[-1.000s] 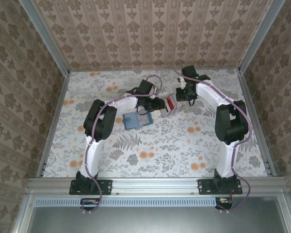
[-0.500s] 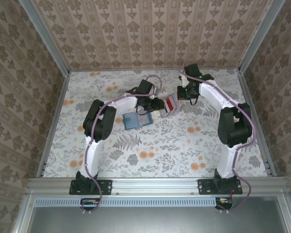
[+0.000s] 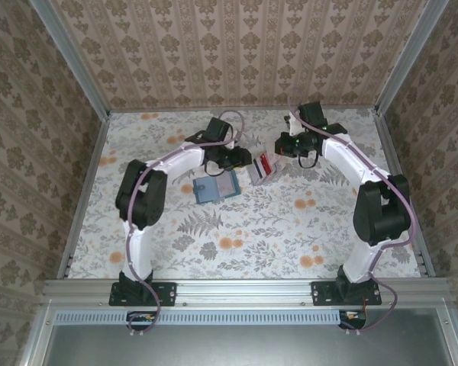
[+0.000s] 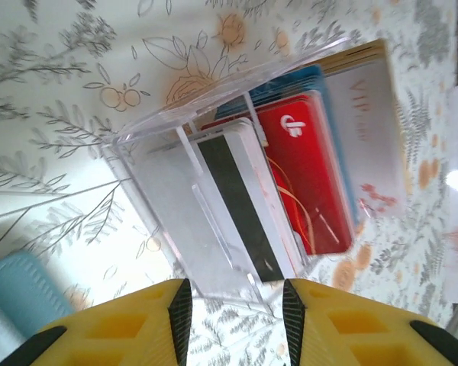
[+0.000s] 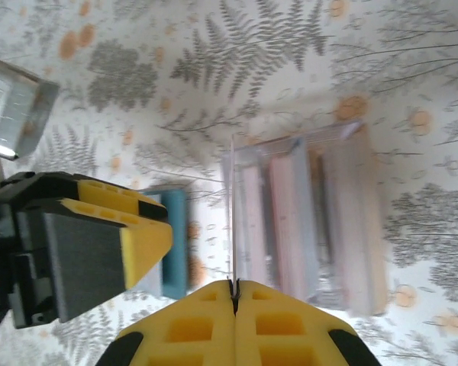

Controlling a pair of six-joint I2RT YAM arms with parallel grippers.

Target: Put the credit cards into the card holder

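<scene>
Right wrist: right tool (image 5: 233,288) pinches card (image 5: 233,206) (edge-on, face hidden); left tool (image 4: 235,305) half-open, empty.

**A robot test cell in a lab, dressed as a home**

Two robot arms, left (image 3: 141,200) and right (image 3: 375,204), are bolted to an aluminium rail (image 3: 244,290) at the desk's near edge. Bare metal posts (image 3: 67,52) frame flat wall panels (image 3: 237,53) printed like wallpaper, and the desk (image 3: 237,225) wears a floral print.
</scene>
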